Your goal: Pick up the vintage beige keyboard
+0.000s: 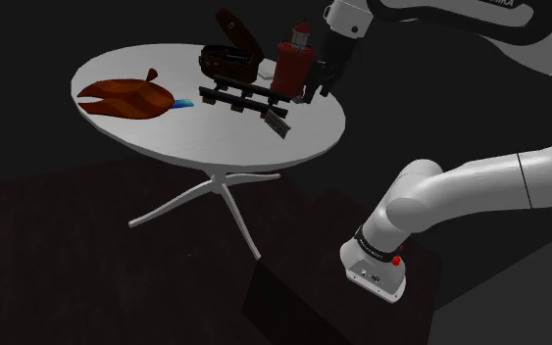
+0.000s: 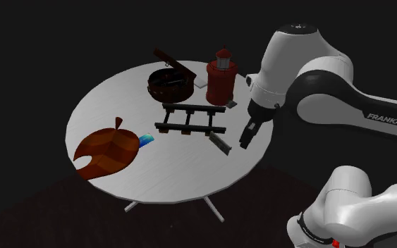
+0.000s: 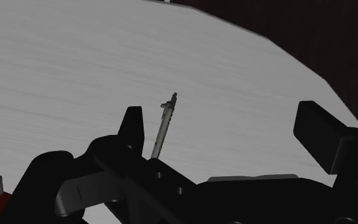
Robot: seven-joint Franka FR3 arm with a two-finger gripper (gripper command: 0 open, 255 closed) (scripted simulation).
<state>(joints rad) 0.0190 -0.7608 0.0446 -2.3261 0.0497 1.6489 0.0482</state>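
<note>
The keyboard (image 2: pixel 220 143) is drawn as a small, thin grey slab on the round white table (image 2: pixel 175 176). It lies at the end of a black slatted rack (image 2: pixel 190 120). In the shoulder view the keyboard (image 1: pixel 278 124) lies just in front of a red lantern-like canister (image 1: pixel 291 61). My gripper (image 2: pixel 249 135) hangs above the table's edge, beside the keyboard and apart from it, at the second exterior view's right. In the wrist view the keyboard (image 3: pixel 165 127) appears edge-on near one finger (image 3: pixel 131 124). The gripper (image 3: pixel 225 130) is open and holds nothing.
A dark brown basket (image 2: pixel 170 81) with a raised lid stands behind the rack. The red canister (image 2: pixel 220 79) is close to my wrist. An orange leaf-shaped dish (image 2: pixel 108 148) with a small blue thing (image 2: pixel 146 139) beside it lies toward the second exterior view's left. The surroundings are dark.
</note>
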